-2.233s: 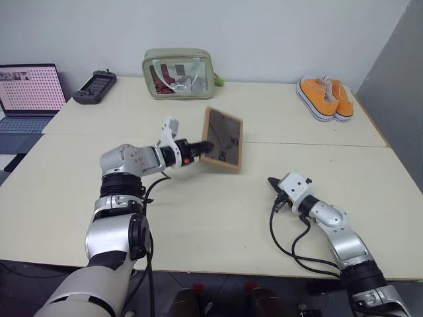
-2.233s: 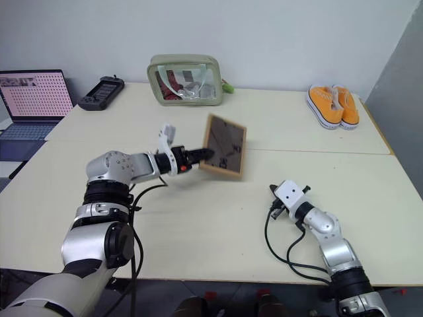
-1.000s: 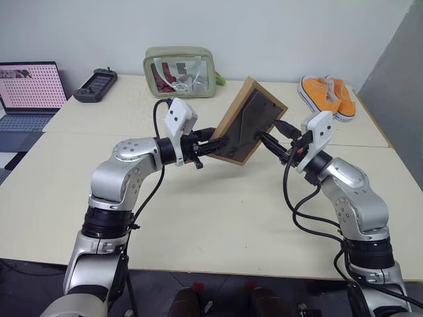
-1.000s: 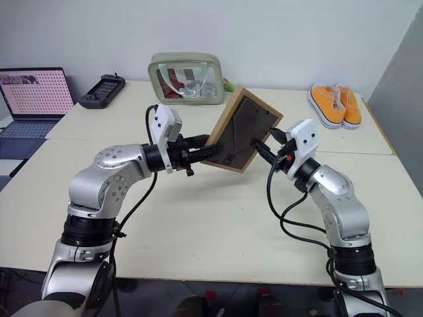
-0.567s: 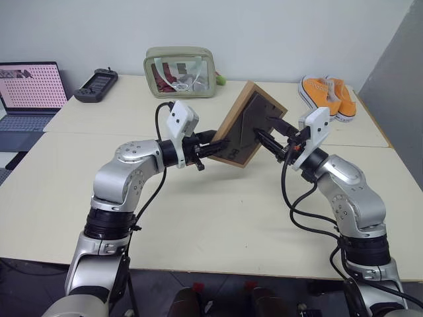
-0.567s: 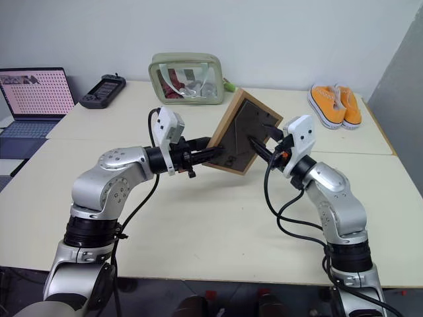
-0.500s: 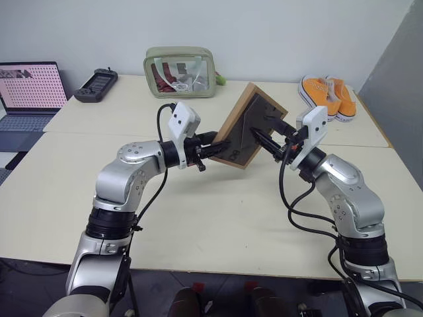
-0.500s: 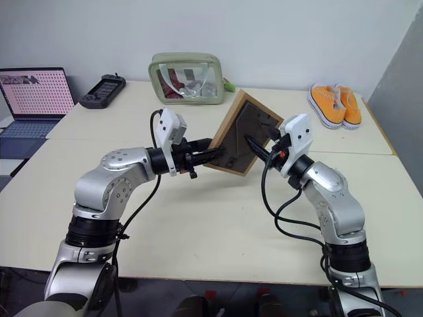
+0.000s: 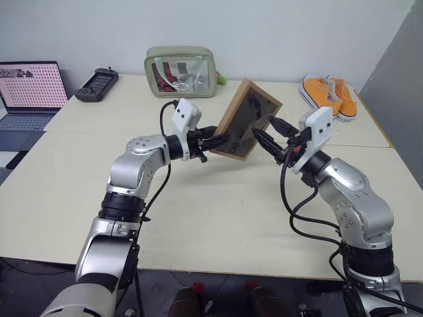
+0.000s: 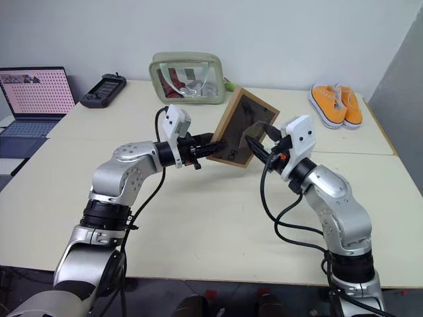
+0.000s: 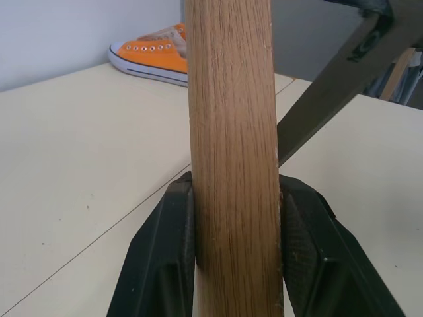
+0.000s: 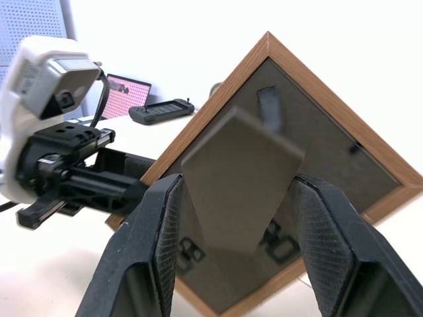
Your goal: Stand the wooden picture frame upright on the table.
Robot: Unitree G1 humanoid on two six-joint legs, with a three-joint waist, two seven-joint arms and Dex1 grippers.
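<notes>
The wooden picture frame [image 9: 246, 119] is in the air above the middle of the desk [image 9: 218, 218], tilted, with its dark back turned to the robot. The left gripper [image 9: 221, 139] has its fingers [image 11: 165, 257] clamped on the frame's edge at about 8 o'clock of the frame. The right gripper [image 9: 269, 133] stands at the frame's 3 o'clock with its fingers [image 12: 149, 254] apart, one on each side of the easel stand [image 12: 241, 178], which is already folded a little out from the back; I cannot tell if they touch it. The step in hand, as I judge it, is to open this stand fully before the frame goes down. To do it well, the left hand should keep the frame quiet and firm while the right fingers pull the flap outward slowly, only as far as its hinge allows. After that the frame should be turned so its lower edge and the foot of the stand meet the desk together, and the fingers should let go only when it rests without rocking. At 12 o'clock on the desk stands a pale green pouch [image 9: 178, 71] with a clear front; inside are some red and white items, which I cannot name. At 2 o'clock lies a pair of orange sneakers [image 9: 327, 96].
</notes>
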